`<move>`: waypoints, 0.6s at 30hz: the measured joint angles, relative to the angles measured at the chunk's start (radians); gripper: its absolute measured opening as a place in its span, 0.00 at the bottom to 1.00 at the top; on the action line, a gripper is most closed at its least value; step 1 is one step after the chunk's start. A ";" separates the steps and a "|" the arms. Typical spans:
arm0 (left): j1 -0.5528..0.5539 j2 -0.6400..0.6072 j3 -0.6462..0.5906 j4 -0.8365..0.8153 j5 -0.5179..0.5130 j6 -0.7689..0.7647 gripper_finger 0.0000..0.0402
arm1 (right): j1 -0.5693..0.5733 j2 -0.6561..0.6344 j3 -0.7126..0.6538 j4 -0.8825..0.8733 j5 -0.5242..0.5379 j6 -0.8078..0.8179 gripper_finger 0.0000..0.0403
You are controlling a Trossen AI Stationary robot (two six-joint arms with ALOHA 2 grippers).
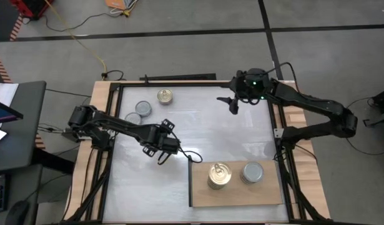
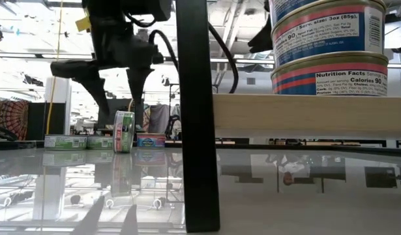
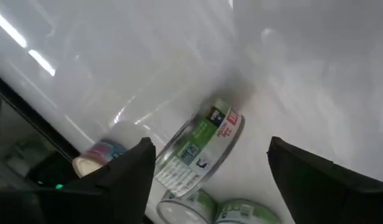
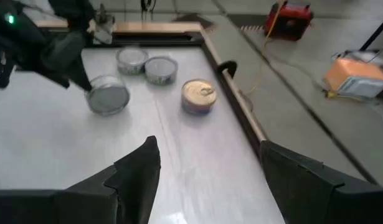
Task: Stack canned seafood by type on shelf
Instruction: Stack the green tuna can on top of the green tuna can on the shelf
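**Left arm nearest the loose tins**

We see two stacks on the shelf (image 1: 201,194) at lower right — gold-lidded (image 1: 219,174) and silver-lidded (image 1: 252,172). Three loose tins (image 1: 143,109) lie upper left of centre. The left gripper (image 1: 160,148) hangs just below-right of them, jaws wide open, empty. The right gripper (image 1: 232,104), open and empty too, waits farther off — upper centre.

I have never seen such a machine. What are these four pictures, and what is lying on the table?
Two dark robot arms work at a white table. One picture looks down from above, one looks level along the tabletop, and two come from the arms' wrists. The left gripper and right gripper are both open and empty. On the light-brown wooden shelf board stand a stack of gold-lidded tins and a silver-lidded stack. Loose tins lie at the far side, one standing on its edge.
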 joint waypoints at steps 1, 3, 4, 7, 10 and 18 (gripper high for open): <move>0.000 0.008 0.000 -0.002 -0.004 0.018 0.75 | -0.004 -0.012 -0.010 0.010 0.000 -0.003 0.75; 0.005 0.022 0.000 0.008 -0.028 0.063 0.75 | -0.015 -0.029 -0.023 0.025 0.000 -0.004 0.75; 0.007 0.029 0.000 0.016 -0.035 0.088 0.75 | -0.021 -0.034 -0.025 0.025 0.000 -0.002 0.75; 0.021 0.040 0.000 0.029 -0.028 0.149 0.74 | -0.026 -0.035 -0.025 0.028 -0.002 0.010 0.75; 0.046 0.052 -0.005 0.024 0.005 0.174 0.74 | -0.020 -0.030 -0.025 0.041 -0.004 0.010 0.75; 0.092 0.053 -0.061 0.049 0.017 0.272 0.72 | 0.014 -0.020 -0.026 0.095 -0.010 0.005 0.75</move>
